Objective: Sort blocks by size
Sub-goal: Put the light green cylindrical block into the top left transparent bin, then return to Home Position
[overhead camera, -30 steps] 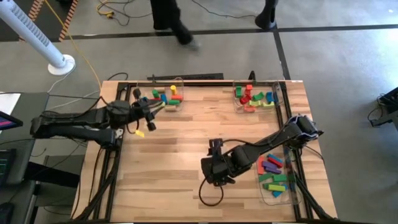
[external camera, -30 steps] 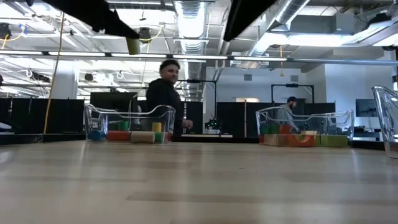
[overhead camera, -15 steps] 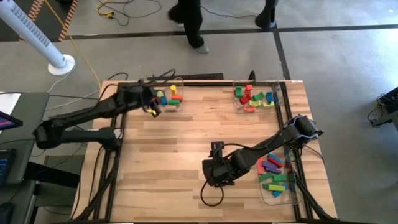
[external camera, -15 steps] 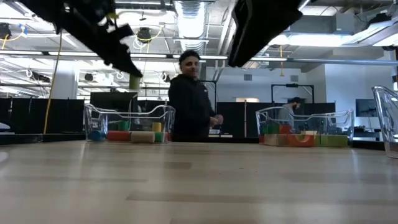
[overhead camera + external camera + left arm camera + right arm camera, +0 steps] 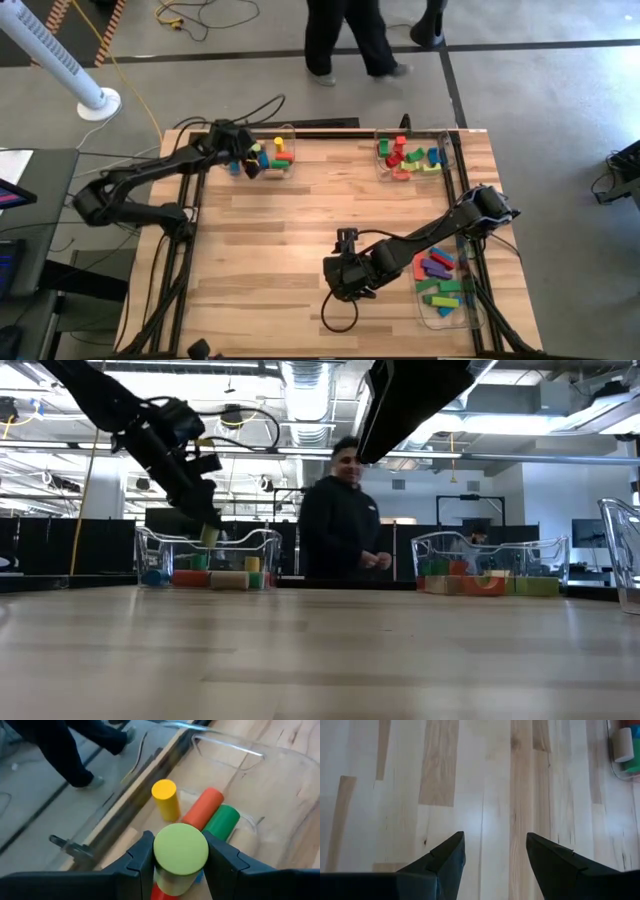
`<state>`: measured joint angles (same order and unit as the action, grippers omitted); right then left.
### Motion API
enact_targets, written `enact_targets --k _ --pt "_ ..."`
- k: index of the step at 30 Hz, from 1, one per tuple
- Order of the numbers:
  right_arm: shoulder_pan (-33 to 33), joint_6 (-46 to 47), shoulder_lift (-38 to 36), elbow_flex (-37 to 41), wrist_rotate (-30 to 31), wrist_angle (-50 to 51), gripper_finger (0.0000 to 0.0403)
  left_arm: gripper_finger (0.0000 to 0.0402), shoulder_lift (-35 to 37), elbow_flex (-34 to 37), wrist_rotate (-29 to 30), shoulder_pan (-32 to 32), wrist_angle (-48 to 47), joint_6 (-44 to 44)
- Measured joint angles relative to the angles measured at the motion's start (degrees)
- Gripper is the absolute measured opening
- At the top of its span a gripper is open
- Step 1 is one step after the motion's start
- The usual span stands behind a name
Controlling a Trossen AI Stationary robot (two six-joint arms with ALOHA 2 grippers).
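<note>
table: pale wood, smooth matt grain
tray: clear glossy plastic
cylinder: painted wood (matt yellow-green)
</note>
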<state>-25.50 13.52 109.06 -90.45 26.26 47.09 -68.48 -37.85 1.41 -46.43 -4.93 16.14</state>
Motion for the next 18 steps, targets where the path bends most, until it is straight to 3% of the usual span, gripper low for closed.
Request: enact_targets --k 7,18 --pt "0.00 0.02 0.00 0.00 0.00 -0.06 0.0244 0.0137 -3.85 0.00 -3.13 -2.89 0.35 -2.41" --pt "-0.02 0.13 0.00 0.00 0.00 -0.04 0.0244 0.0272 -4.22 -0.02 -1.97 -4.11 2.96 -5.47"
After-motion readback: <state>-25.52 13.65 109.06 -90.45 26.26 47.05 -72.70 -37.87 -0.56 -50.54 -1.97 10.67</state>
